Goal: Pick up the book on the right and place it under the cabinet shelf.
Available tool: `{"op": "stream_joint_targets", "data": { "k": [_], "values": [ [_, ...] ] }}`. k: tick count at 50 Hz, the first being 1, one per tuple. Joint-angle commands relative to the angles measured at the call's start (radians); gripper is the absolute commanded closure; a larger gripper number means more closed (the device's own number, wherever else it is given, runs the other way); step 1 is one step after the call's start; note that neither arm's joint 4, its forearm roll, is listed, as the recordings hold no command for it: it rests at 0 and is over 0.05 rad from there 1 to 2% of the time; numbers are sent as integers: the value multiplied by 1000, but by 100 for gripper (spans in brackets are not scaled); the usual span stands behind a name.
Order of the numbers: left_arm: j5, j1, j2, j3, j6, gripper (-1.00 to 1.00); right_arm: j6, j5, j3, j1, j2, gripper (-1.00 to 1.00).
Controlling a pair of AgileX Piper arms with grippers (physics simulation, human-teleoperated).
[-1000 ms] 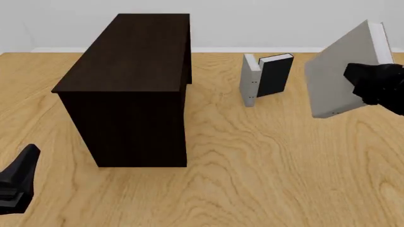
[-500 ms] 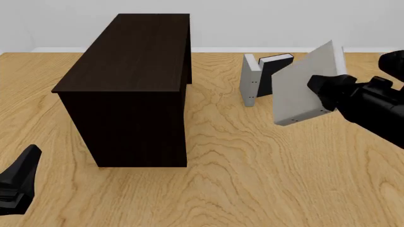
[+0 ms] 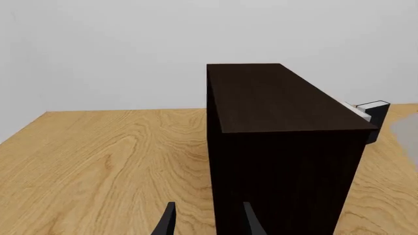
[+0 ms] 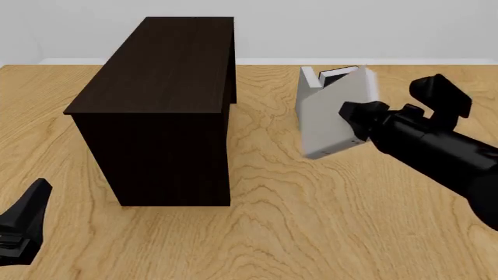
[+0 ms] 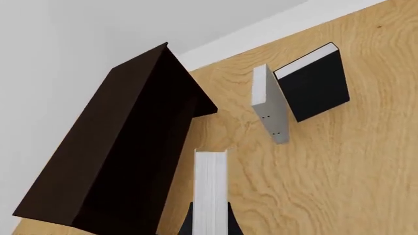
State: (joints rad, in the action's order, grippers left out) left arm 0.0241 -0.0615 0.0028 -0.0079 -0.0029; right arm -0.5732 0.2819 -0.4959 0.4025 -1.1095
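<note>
The light-grey book (image 4: 328,119) hangs tilted above the table, and my right gripper (image 4: 358,119) is shut on its right edge. It now overlaps the upright grey slab and black book behind it, and stands apart from the right side of the cabinet shelf (image 4: 167,93). The right wrist view shows the book's white page edge (image 5: 210,188) clamped between the fingers, with the dark cabinet shelf (image 5: 124,147) beside it. My left gripper (image 4: 23,224) rests low at the front left, open with nothing in it; in its wrist view the left gripper (image 3: 207,223) faces the cabinet shelf (image 3: 281,142).
A narrow upright grey slab (image 5: 269,105) and a black-covered book (image 5: 314,88) stand at the back of the table, right of the cabinet. In the front view only the top of the slab (image 4: 309,76) and of the black book (image 4: 336,73) show. A white wall borders the table's far edge.
My right arm has carried the book leftward and lower, from the far right to in front of the slab and black book, nearer the cabinet. The left arm has not moved.
</note>
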Motion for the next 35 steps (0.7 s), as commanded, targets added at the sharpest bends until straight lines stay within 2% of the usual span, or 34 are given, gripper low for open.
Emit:
{"op": "stream_joint_targets", "data": {
  "k": [1,15,17,24,29,35],
  "values": [
    [-2,-1,0,0,0,-100,-33,91,-27,17,-103,100],
    [1,-5,-2,-2,0,-100,-110,262,-7,14,-243,100],
    [0,-5,-2,-1,0,-100,-137,296,3,27,-262,100],
    [0,-5,-2,0,0,-100,-161,348,-17,46,-325,100],
    [1,-5,-2,-1,0,-100,-207,434,2,77,-361,100],
    [2,-5,-2,-2,0,-100,-219,470,-18,79,-409,100]
  ]
}}
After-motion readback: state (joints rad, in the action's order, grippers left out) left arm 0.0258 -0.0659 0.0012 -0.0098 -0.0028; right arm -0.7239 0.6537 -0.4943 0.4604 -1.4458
